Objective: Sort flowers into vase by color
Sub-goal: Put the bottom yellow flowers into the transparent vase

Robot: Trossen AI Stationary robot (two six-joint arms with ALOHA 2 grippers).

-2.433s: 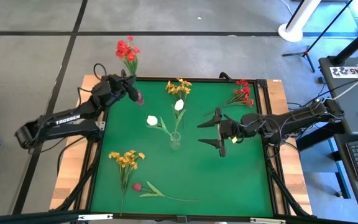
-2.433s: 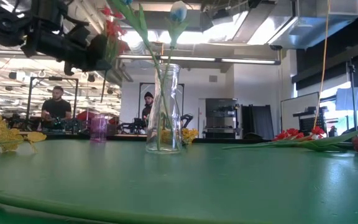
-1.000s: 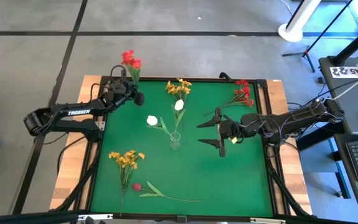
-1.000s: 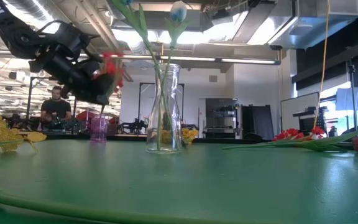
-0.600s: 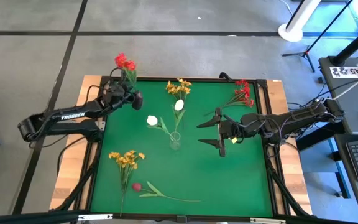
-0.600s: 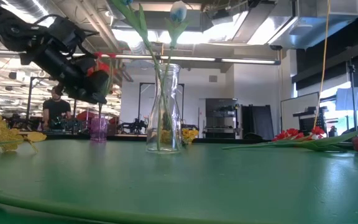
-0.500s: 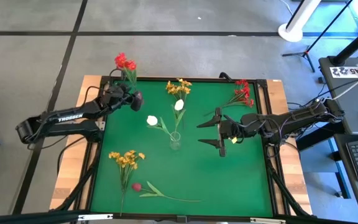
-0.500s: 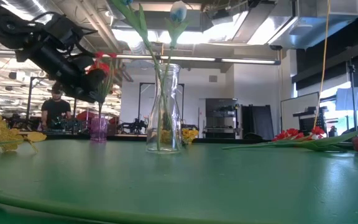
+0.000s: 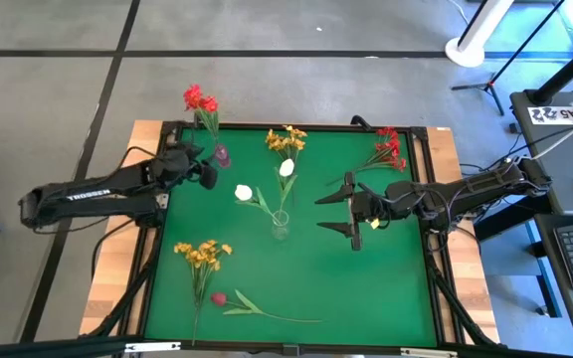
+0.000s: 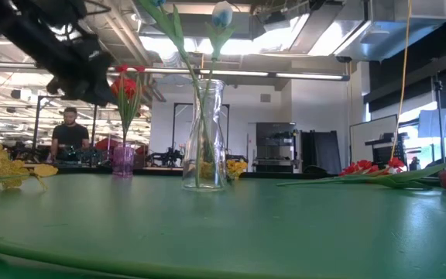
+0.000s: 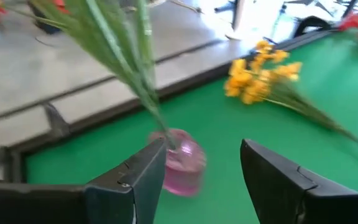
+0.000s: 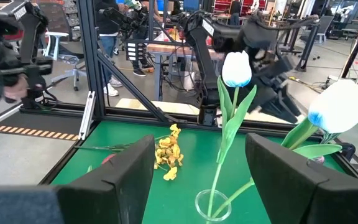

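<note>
Red cluster [image 9: 200, 100] stands in the pink vase [image 9: 222, 155] at the far-left corner, and your left gripper [image 9: 204, 175] hangs wide beside it, holding nothing. Two white buds [image 9: 244, 192] fill the glass vase [image 9: 281, 227]; your right gripper [image 9: 338, 211] waits wide near centre. You've yellow clusters [image 9: 202, 256], another red cluster [image 9: 387, 147] and a dark-red bud [image 9: 219, 298] left on the mat.

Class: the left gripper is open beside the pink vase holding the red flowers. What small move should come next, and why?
Probably draw the left gripper back from the pink vase: its fingers are open and the red flowers already stand in it, stem free.

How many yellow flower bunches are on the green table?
2. One yellow bunch lies near the table's far edge, behind the clear glass vase. The other yellow bunch lies at the near left. None seems hidden.
</note>
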